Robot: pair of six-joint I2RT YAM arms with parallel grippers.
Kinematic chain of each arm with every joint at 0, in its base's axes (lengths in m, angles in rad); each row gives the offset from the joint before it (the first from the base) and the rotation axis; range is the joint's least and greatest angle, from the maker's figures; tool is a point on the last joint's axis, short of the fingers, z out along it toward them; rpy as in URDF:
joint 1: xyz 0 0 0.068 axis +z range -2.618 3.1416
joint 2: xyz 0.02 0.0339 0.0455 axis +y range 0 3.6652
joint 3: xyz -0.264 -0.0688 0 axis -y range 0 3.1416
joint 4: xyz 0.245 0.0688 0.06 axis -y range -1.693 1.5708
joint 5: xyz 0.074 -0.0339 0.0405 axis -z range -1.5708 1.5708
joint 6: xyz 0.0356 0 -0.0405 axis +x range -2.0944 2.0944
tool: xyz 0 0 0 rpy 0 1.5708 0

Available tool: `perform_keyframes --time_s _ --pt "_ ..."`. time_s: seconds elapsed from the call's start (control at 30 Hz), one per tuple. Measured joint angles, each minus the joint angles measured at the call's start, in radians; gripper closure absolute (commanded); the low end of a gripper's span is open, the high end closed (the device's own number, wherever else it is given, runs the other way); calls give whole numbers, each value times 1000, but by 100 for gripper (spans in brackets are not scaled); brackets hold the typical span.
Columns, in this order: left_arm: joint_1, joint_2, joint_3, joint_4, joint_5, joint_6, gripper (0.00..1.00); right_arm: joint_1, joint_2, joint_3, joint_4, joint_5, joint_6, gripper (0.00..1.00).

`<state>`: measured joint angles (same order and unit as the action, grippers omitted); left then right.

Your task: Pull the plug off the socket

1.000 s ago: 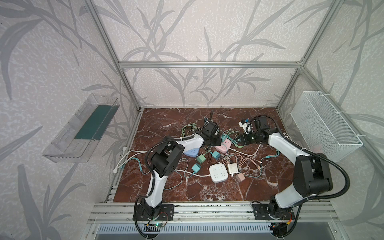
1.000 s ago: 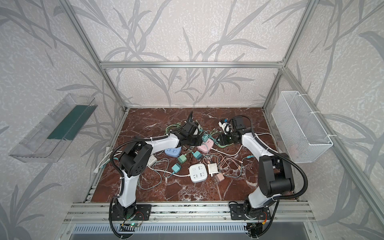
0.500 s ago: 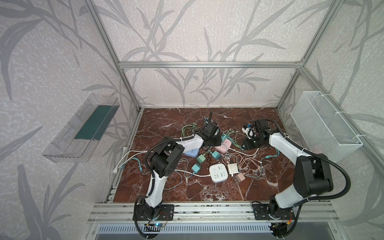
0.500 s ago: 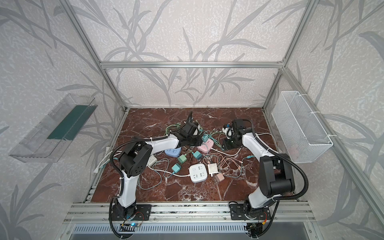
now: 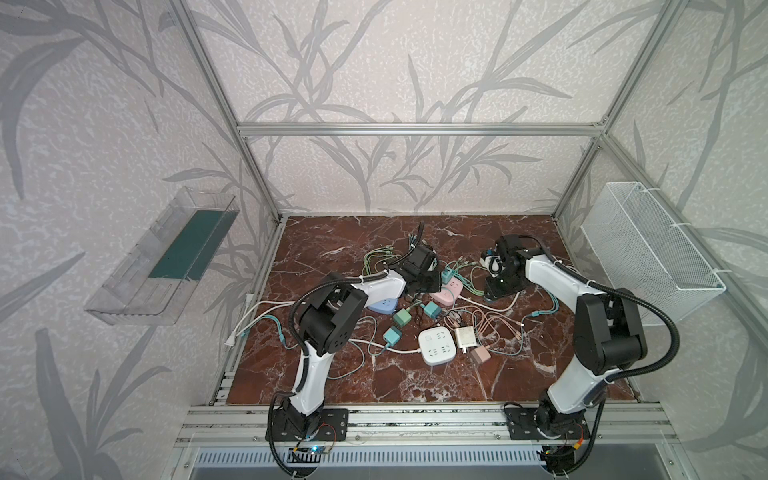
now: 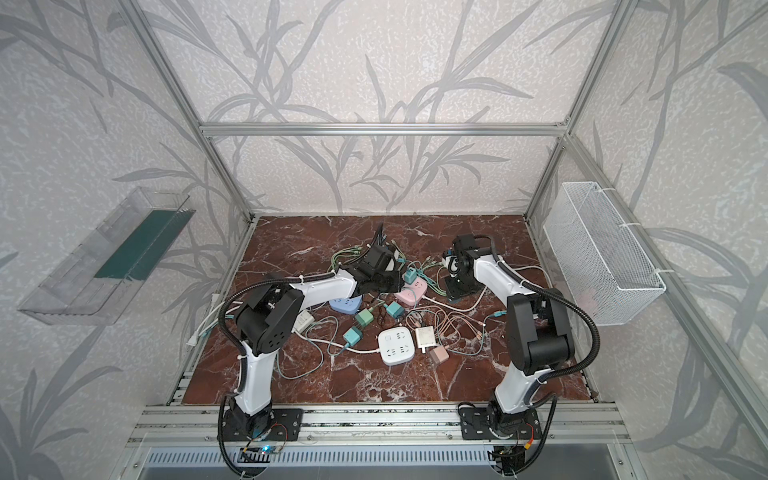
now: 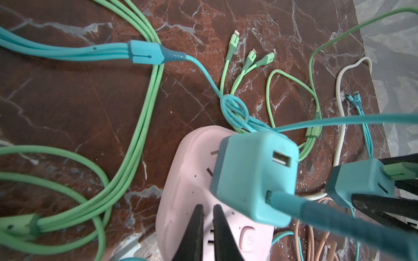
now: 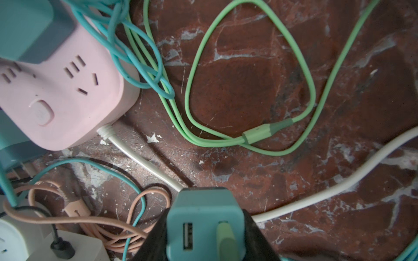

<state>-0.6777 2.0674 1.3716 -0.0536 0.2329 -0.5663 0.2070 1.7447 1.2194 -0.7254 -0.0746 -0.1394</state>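
A cluttered red marble bench (image 5: 374, 374) holds a tangle of charging cables and several power strips. Near the middle lies a pink power strip (image 7: 194, 180) with a teal charger cube (image 7: 253, 178) plugged into its top face.

The left gripper (image 7: 208, 217) is pressed down on the pink strip with its two black fingers almost touching and nothing between them. It appears to be pinning the strip in place, just beside the plugged-in cube.

The right gripper (image 8: 204, 228) is clamped on a second teal charger cube (image 8: 203, 223), which has a light green cable (image 8: 248, 140) plugged into it. This cube hangs free of any socket, off to the side of the pink strip (in the left wrist view it shows just beyond the plugged-in one).

If the plugged-in cube is the next to come out, the pull should go straight up along its prongs while the left gripper presses down on the strip, so the strip does not lift or tilt with it. The right gripper would need to set down its load first. A teal cable (image 7: 339, 217) leaves the plugged-in cube and is knotted with others nearby, so it could drag on the pull.

In a top view, the pink strip (image 5: 446, 293) sits between the two grippers.
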Motion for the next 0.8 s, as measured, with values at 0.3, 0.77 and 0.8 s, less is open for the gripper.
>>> perform_keyframes --time_s 0.3,0.77,0.8 --pt "0 -18 -27 15 -3 -3 84 26 93 77 -45 55 -13 78" --pt "12 -84 -77 10 -4 -22 76 38 123 115 -66 47 -13 48" --pt "14 -88 -77 10 -4 -22 75 38 125 121 -68 40 -9 45"
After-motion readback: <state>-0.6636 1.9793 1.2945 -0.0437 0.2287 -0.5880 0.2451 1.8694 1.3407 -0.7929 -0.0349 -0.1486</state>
